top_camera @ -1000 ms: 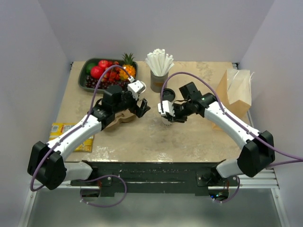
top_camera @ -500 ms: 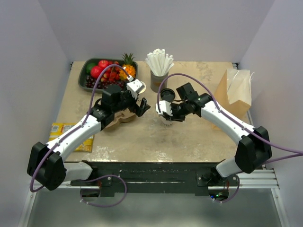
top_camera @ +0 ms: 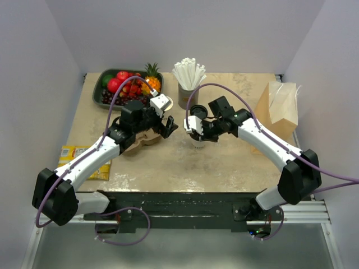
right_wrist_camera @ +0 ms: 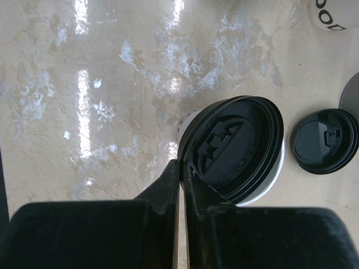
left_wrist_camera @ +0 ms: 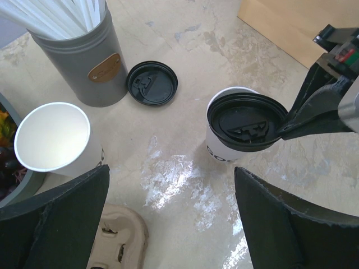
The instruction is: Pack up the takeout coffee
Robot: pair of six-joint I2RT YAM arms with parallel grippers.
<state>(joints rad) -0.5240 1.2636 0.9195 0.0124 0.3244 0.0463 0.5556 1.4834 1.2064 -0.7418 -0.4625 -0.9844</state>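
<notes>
Right end effector (right_wrist_camera: pixel 182 166) is pinched tight on the rim of the black lid (left_wrist_camera: pixel 245 121), and that lid sits askew on the takeout coffee cup (left_wrist_camera: pixel 216 149), a sliver of white rim showing. The cup stands upright mid-tabletop (top_camera: pixel 168 162), just in front of the grey cup of straws (left_wrist_camera: pixel 90 61). Left end effector (top_camera: pixel 169 126) hangs wide apart, holding nothing, above the pulp carrier (left_wrist_camera: pixel 120 238). A second, lidless cup (left_wrist_camera: pixel 51 137) stands beside the straws, a spare lid (left_wrist_camera: pixel 151 83) lies flat nearby, and the brown paper bag (top_camera: pixel 279 109) stands far right.
</notes>
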